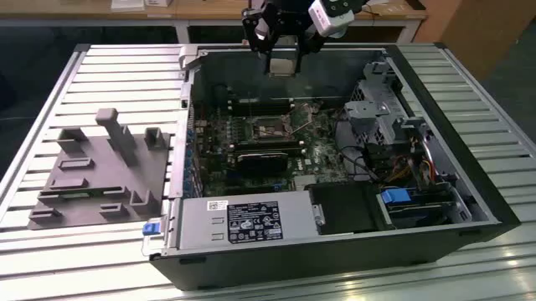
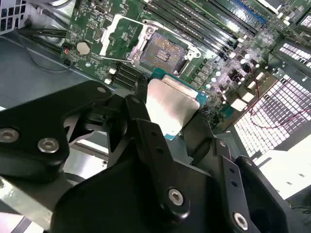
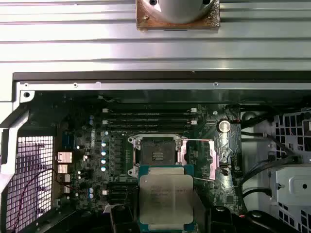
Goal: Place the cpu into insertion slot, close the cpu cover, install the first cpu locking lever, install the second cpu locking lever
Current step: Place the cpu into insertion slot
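Note:
My gripper (image 1: 282, 65) hangs above the back of the open computer case, shut on the cpu (image 1: 282, 58), a flat square chip with a dull silver top. In both wrist views the cpu (image 2: 171, 103) (image 3: 166, 194) sits between the black fingers (image 2: 142, 121), well above the green board. The insertion slot (image 1: 270, 130) (image 2: 163, 52) (image 3: 156, 154) lies bare, its dark centre showing inside the metal rim. The cpu cover (image 2: 118, 35) (image 3: 213, 162) stands swung open beside the socket. In the first wrist view the chip overlaps the socket's near edge.
Long black memory slots (image 3: 148, 116) run beside the socket. A black block (image 1: 260, 162) sits on the board toward the front. The power supply (image 1: 243, 221), drive cage (image 1: 377, 119) and loose cables (image 1: 368, 169) crowd the case. A grey fixture (image 1: 100, 169) lies on the slatted table at the exterior view's left.

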